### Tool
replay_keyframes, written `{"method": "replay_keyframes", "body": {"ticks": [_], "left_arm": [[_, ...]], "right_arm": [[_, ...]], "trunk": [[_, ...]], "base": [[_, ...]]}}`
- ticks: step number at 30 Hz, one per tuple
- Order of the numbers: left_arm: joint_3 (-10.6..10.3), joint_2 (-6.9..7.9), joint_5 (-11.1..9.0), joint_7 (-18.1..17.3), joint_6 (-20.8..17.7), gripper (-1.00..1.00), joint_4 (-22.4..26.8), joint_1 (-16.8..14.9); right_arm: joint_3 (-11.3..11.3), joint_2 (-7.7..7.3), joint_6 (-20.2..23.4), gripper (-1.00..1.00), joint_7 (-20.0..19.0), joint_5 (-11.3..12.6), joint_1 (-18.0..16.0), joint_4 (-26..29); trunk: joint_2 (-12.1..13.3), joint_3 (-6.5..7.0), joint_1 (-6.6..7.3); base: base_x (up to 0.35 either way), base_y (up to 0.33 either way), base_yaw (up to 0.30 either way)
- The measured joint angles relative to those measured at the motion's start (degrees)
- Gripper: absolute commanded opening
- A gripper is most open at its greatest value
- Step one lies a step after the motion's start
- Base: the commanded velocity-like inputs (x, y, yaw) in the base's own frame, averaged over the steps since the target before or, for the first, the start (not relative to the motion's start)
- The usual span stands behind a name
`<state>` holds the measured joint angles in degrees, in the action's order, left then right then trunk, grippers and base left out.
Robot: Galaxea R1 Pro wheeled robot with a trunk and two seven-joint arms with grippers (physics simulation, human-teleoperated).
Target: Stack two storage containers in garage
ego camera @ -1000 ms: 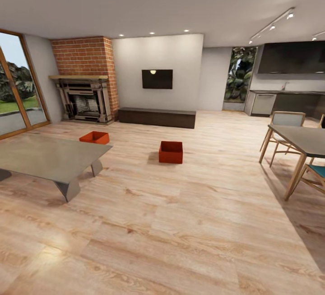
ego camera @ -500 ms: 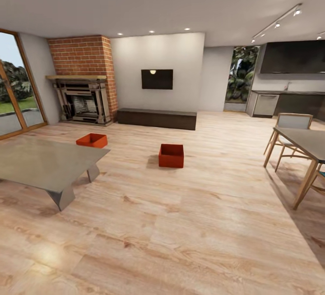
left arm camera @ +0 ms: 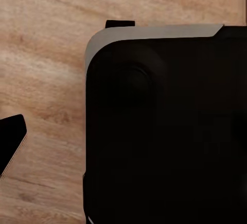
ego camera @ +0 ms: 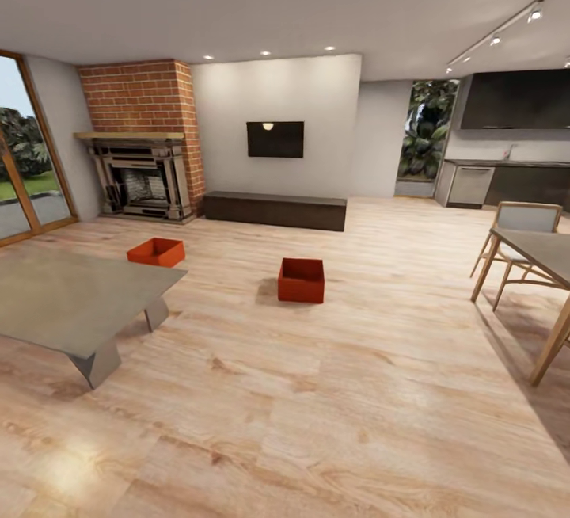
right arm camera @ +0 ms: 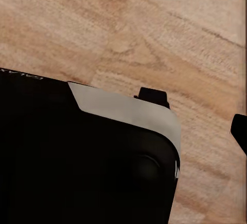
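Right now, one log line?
phase: approach | room: living room | containers: near box, far box, both on wood floor | grippers: unseen

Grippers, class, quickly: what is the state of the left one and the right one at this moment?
Left gripper: cannot be told; the wrist view shows dark robot body over wood floor.
Right gripper: cannot be told, same reason.

Head camera wide, wrist cameras tight on the floor

The head view looks from standing height across the wood-plank floor [ego camera: 317, 391] toward the brick fireplace [ego camera: 146, 138], far off. Both wrist views face down, close over the robot's dark base [left arm camera: 164, 131] and the same planks.
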<state>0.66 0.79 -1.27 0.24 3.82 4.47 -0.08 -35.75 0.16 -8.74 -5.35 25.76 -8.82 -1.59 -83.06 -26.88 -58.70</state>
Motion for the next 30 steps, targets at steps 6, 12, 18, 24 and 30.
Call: {"method": "replay_keyframes", "body": {"ticks": [6,12,18,24,30], "left_arm": [[0.0,0.0,0.0,0.0,0.0,1.0,0.0,0.0],[0.0,0.0,0.0,0.0,0.0,1.0,0.0,0.0],[0.0,0.0,0.0,0.0,0.0,1.0,0.0,0.0],[0.0,0.0,0.0,0.0,0.0,1.0,-0.02,0.0],[0.0,0.0,0.0,0.0,0.0,1.0,0.0,0.0]], "right_arm": [[0.01,0.05,0.0,1.0,-0.03,0.0,0.0,0.0],[0.01,0.08,-0.02,1.0,-0.04,-0.02,0.0,0.0],[0.0,0.04,0.0,1.0,-0.02,0.0,0.0,0.0],[-0.01,0.01,-0.01,1.0,0.0,0.0,0.0,0.0],[0.0,0.0,-0.03,1.0,0.0,-0.03,0.0,0.0]], "trunk": [[0.0,0.0,0.0],[0.0,0.0,0.0],[0.0,0.0,0.0],[0.0,0.0,0.0],[0.0,0.0,0.0]], "base": [[0.322,0.0,0.0],[0.322,0.0,0.0],[0.322,0.0,0.0],[0.322,0.0,0.0],[0.322,0.0,0.0]]}}
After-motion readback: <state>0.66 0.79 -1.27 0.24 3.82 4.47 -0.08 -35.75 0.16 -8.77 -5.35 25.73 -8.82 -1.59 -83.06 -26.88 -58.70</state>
